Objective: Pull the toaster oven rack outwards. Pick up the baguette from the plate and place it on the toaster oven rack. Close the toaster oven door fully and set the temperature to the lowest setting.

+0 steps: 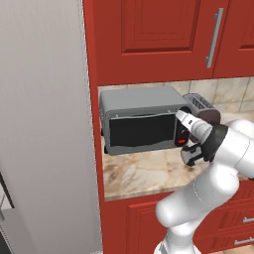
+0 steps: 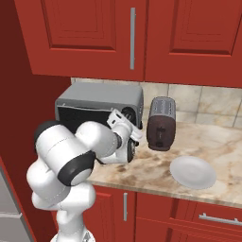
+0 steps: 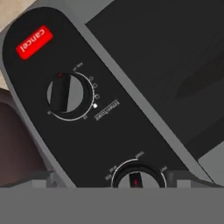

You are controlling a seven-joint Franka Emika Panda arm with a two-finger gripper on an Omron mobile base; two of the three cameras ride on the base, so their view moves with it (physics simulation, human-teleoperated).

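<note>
Now the jaws (image 3: pixel 112 181) are wide open and hold nothing. A black knob (image 3: pixel 136 178) of the toaster oven (image 1: pixel 141 120) sits right between them, door (image 1: pixel 141 132) shut.

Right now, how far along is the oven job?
Looks done: the plate is bare and the door looks shut against the oven. In hand: the open gripper sits close in front of the control panel, a knob between its fingers. Left: turning the temperature to lowest; I cannot tell which knob that is.
</note>
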